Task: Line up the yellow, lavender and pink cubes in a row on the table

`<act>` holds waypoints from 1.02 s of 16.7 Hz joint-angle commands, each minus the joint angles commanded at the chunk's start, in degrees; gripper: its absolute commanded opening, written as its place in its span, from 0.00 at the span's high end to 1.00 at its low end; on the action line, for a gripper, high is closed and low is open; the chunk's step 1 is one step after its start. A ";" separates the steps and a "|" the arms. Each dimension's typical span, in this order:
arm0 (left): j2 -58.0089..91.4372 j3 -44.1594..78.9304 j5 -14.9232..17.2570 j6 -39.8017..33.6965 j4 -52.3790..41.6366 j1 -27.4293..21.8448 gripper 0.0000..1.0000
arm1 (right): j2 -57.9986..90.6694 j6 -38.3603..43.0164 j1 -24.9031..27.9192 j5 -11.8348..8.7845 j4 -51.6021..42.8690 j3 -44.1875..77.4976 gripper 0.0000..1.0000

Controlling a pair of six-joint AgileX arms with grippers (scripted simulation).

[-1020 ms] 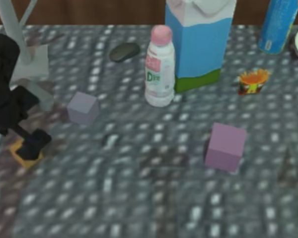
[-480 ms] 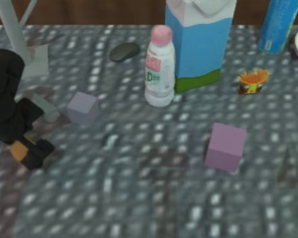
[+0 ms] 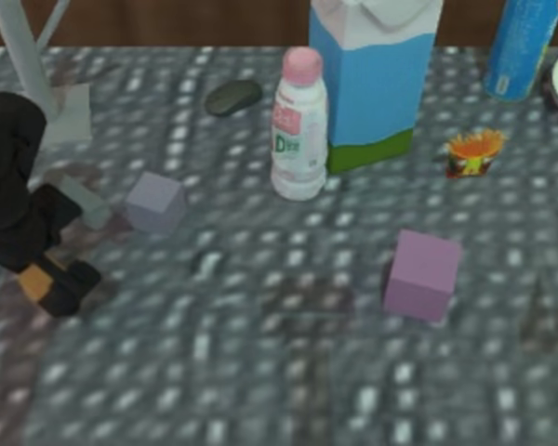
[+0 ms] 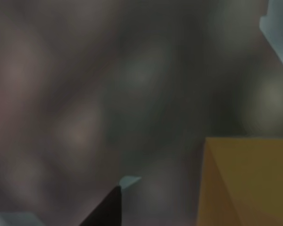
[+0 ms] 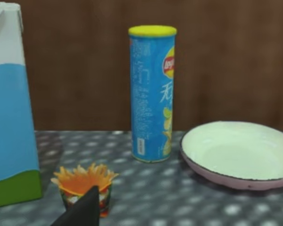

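Left end effector down at the yellow cube at the table's left edge

The left end effector is around but not yet gripping the yellow cube, which is still on the table; the lavender cube sits near it, the pink cube well apart to the right. The cube looks off-centre to the fingers, so it could twist or slip in transit, or clip the lavender cube when set down. The right arm is parked out of the top view; I cannot tell its fingers' state.
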 joint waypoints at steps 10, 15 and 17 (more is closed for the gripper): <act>0.00 0.00 0.00 0.00 0.00 0.00 1.00 | 0.00 0.00 0.00 0.00 0.00 0.00 0.00; -2.43 0.81 0.99 -0.64 -1.88 -0.03 1.00 | 0.00 0.00 0.00 0.00 0.00 0.00 0.00; -3.33 2.00 1.01 -0.58 -3.96 0.09 1.00 | 0.00 0.00 0.00 0.00 0.00 0.00 0.00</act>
